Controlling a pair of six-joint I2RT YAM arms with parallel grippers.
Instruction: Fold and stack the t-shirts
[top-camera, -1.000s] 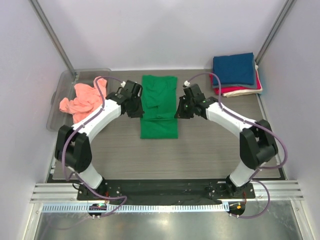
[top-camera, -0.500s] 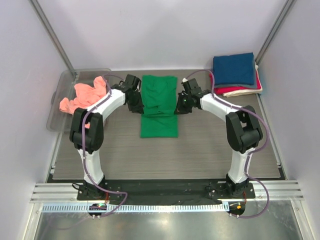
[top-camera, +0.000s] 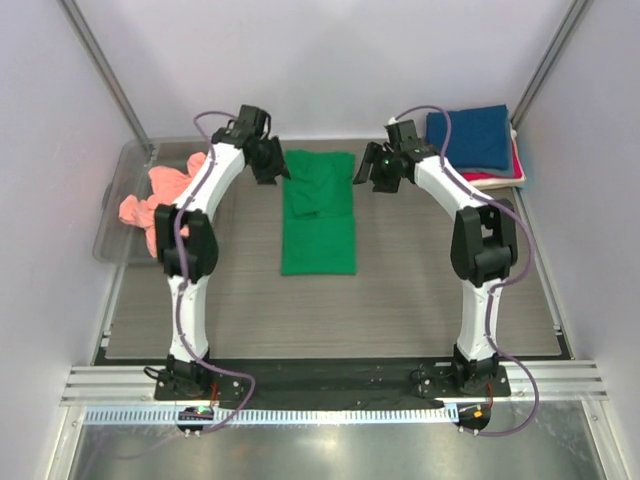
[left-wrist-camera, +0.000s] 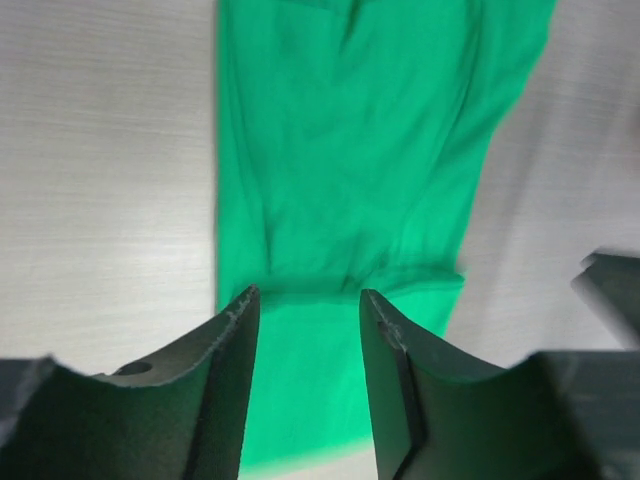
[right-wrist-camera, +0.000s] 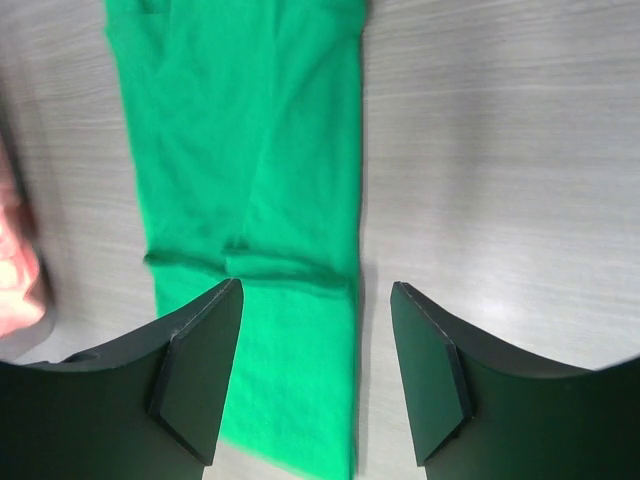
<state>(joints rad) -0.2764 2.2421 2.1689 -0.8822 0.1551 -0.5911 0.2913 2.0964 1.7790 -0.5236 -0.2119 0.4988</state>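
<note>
The bright green t-shirt (top-camera: 318, 235) lies flat mid-table as a long narrow strip, its far half doubled over with a fold edge across the middle. It also fills the left wrist view (left-wrist-camera: 350, 170) and the right wrist view (right-wrist-camera: 250, 140). My left gripper (top-camera: 270, 162) hovers by its far left corner, open with nothing between the fingers (left-wrist-camera: 307, 295). My right gripper (top-camera: 370, 172) hovers by the far right corner, open and empty too (right-wrist-camera: 316, 287). A salmon-pink t-shirt (top-camera: 165, 200) lies crumpled at the left. Folded navy (top-camera: 468, 135), red (top-camera: 478, 182) and cream tees are stacked far right.
The pink shirt spills over a clear plastic bin (top-camera: 108, 215) at the table's left edge. Slanted metal posts (top-camera: 105, 75) rise at both far corners. Purple cables loop off both arms.
Both grippers have opened and let go of the green shirt's side edges. Both arms have moved toward the far end of the table. The shirt's cross fold now lies farther back.
</note>
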